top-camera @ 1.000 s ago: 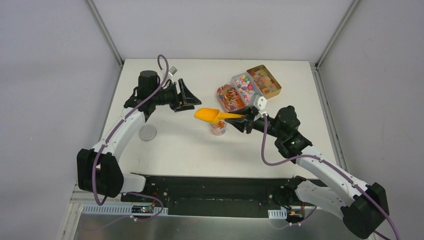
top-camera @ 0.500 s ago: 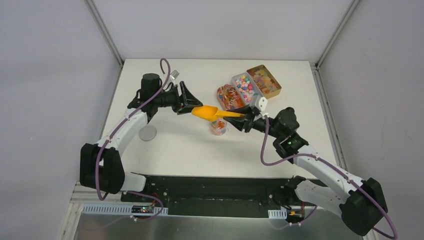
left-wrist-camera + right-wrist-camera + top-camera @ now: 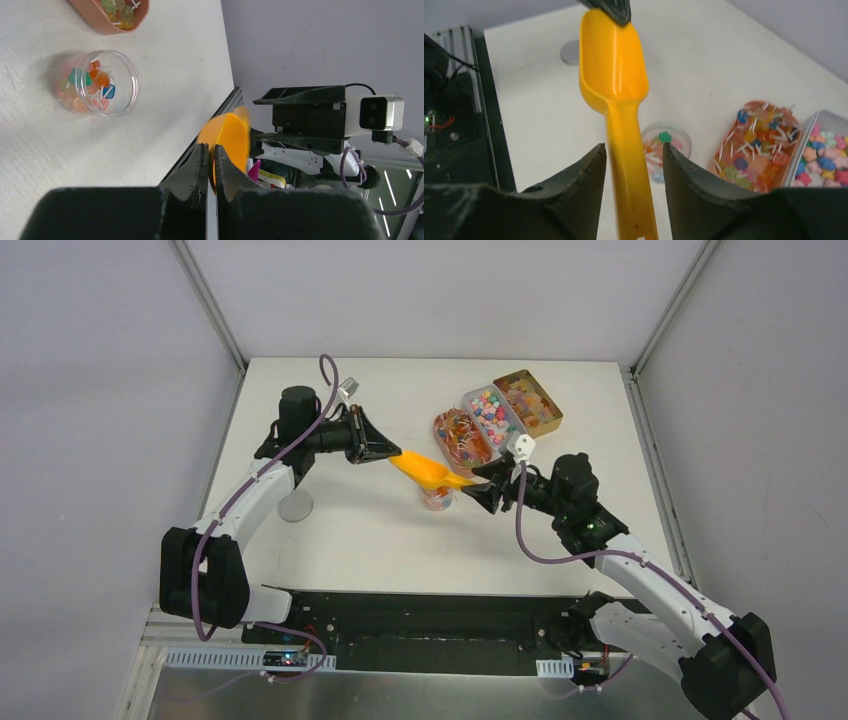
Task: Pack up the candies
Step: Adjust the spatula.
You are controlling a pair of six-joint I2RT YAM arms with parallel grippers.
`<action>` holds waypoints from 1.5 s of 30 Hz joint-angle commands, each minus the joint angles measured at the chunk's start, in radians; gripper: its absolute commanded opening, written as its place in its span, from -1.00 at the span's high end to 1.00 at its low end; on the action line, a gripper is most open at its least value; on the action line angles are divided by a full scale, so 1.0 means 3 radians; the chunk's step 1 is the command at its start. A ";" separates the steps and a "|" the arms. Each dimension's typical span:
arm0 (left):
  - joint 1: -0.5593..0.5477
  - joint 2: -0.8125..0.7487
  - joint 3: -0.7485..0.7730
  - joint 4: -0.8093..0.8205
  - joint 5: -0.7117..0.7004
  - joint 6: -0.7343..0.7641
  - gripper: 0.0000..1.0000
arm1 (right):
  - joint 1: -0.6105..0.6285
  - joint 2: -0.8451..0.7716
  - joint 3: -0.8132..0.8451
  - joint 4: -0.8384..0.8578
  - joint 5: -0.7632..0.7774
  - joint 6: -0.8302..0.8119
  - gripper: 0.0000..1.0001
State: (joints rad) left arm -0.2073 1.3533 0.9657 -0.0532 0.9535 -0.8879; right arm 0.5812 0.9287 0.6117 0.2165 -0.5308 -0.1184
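Counter (image 3: 350,530) contents:
- One orange plastic scoop (image 3: 425,470), held off the surface over mid-counter.
- One clear round jar (image 3: 437,498) of stick sweets, beneath the scoop.
- Three trays toward the far right corner: a brown oval tray (image 3: 437,428), a clear rectangular tray (image 3: 468,395) holding the tiny pastel candies (image 3: 489,408), and a gold rectangular tin (image 3: 545,396).
- One grey round disc (image 3: 296,505) near the left edge.

Two grippers:
- The left gripper (image 3: 388,453) pinches the scoop's bowl rim.
- The right gripper (image 3: 483,488) is spread, with the handle between its fingers.

Change since half a second ago: the left gripper was spread at the bowl, the right clamped the handle, and the scoop lay more level.
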 commanded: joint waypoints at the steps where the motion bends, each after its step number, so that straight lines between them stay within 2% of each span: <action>1: 0.0011 -0.0091 -0.0039 0.0171 0.0166 -0.0060 1.00 | -0.0048 -0.0032 0.0384 -0.0879 -0.0055 -0.0386 -0.01; 6: 0.0011 -0.0055 -0.0031 0.0170 0.0187 0.0096 1.00 | -0.0050 0.0106 0.0727 -0.1373 -0.0107 -0.0400 -0.13; 12: 0.0014 0.0033 -0.0024 0.0155 0.0211 0.0265 1.00 | -0.0053 0.0421 0.0863 -0.1491 -0.0289 -0.0349 -0.29; 18: 0.0019 0.0049 0.0010 0.0105 0.0223 0.0312 1.00 | -0.0051 0.0620 0.1006 -0.1698 -0.0496 -0.0431 -0.23; 25: 0.0021 0.0076 0.0021 0.0096 0.0223 0.0319 1.00 | -0.0046 0.0627 0.0930 -0.1659 -0.0446 -0.0481 -0.01; 27: 0.0021 0.0080 0.0010 0.0136 0.0225 0.0288 1.00 | -0.0050 0.0618 0.0906 -0.1615 -0.0433 -0.0466 0.11; 29: 0.0020 0.0079 -0.0014 0.0171 0.0227 0.0245 1.00 | -0.0053 0.0603 0.0884 -0.1555 -0.0399 -0.0437 0.39; 32: 0.0021 0.0076 -0.0023 0.0168 0.0222 0.0206 1.00 | -0.0053 0.0570 0.0880 -0.1488 -0.0299 -0.0382 0.96; 36: 0.0056 0.0062 0.0006 0.0120 0.0162 0.0256 0.17 | -0.0056 0.0534 0.0993 -0.1589 -0.0274 -0.0338 1.00; 37: 0.0080 0.0059 0.0057 0.0031 0.0150 0.0320 0.01 | -0.0055 0.0550 0.1062 -0.1691 -0.0264 -0.0358 1.00; 38: 0.0105 0.0056 0.0115 -0.0089 0.0135 0.0411 -0.26 | -0.0054 0.0578 0.1141 -0.1847 -0.0249 -0.0392 1.00; 42: 0.0230 0.0013 0.0365 -0.0628 0.0068 0.0803 -0.58 | -0.0053 0.0718 0.1526 -0.2561 0.0041 -0.0547 1.00; 45: 0.0304 -0.0089 0.0491 -0.1112 -0.0167 0.1202 -0.80 | -0.0067 0.0873 0.1883 -0.3065 0.0344 -0.0629 1.00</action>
State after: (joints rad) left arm -0.1455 1.3830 1.0294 -0.2073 0.9829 -0.7132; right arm 0.5671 1.1492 1.0248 -0.4992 -0.5461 -0.2584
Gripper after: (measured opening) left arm 0.844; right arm 0.251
